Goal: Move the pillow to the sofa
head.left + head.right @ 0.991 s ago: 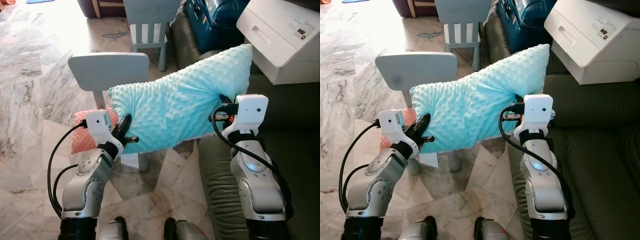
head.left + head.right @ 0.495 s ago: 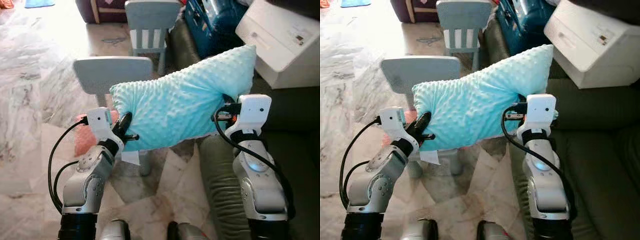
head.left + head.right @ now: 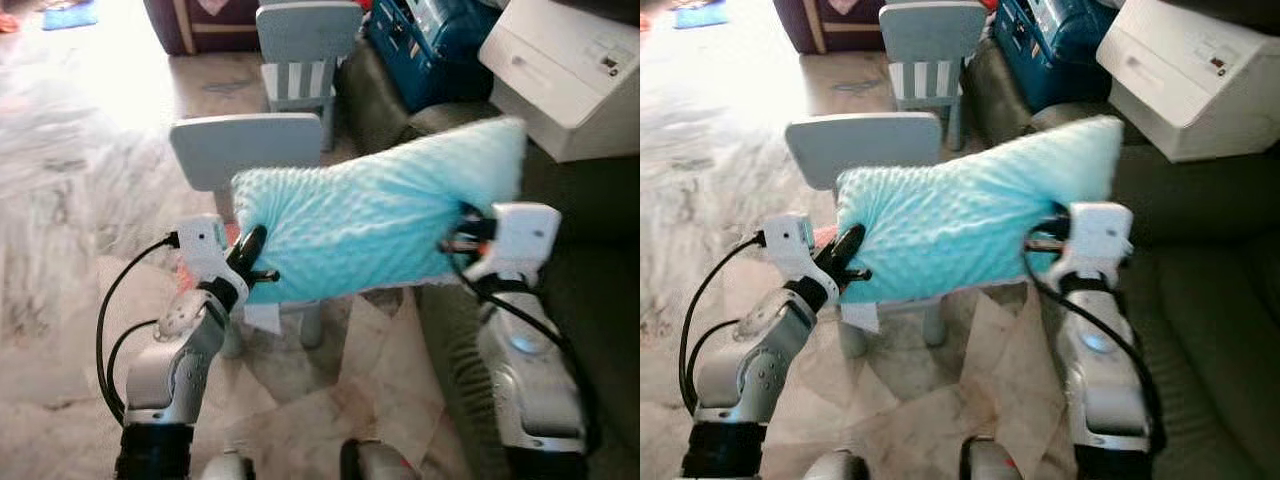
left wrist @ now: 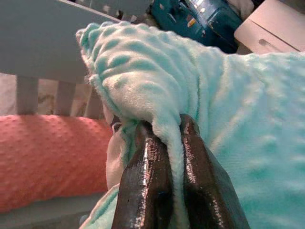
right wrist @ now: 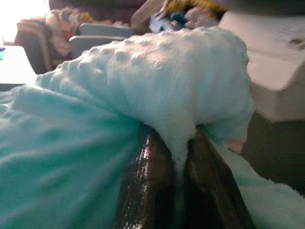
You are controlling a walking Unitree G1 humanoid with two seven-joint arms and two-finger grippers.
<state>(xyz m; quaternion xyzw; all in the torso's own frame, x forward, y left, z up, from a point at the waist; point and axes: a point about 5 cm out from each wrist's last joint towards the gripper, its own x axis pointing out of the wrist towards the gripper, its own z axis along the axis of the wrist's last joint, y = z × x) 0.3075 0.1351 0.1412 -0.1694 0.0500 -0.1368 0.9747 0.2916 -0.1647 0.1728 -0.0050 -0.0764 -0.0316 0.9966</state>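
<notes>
A light turquoise dotted pillow [image 3: 375, 225] hangs in the air between my two arms, stretched wide above the floor. My left gripper [image 3: 250, 262] is shut on its left corner, the fabric pinched between the black fingers [image 4: 147, 181]. On the pillow's right end my right gripper [image 3: 458, 230] is shut as well, with a fold of it squeezed between the fingers [image 5: 147, 191]. The dark green sofa [image 3: 590, 300] lies to the right, under and beyond my right arm.
A small grey child's chair [image 3: 245, 150] stands right behind the pillow, with a pink cushion [image 4: 43, 157] on its seat. A second grey chair [image 3: 305, 45] stands farther back. A white printer [image 3: 565, 70] and a blue case [image 3: 430, 45] sit on the sofa's far end.
The whole view has shifted and blurred, so the camera is moving. The pillow is still at about the same height as before. Both grippers keep their hold.
</notes>
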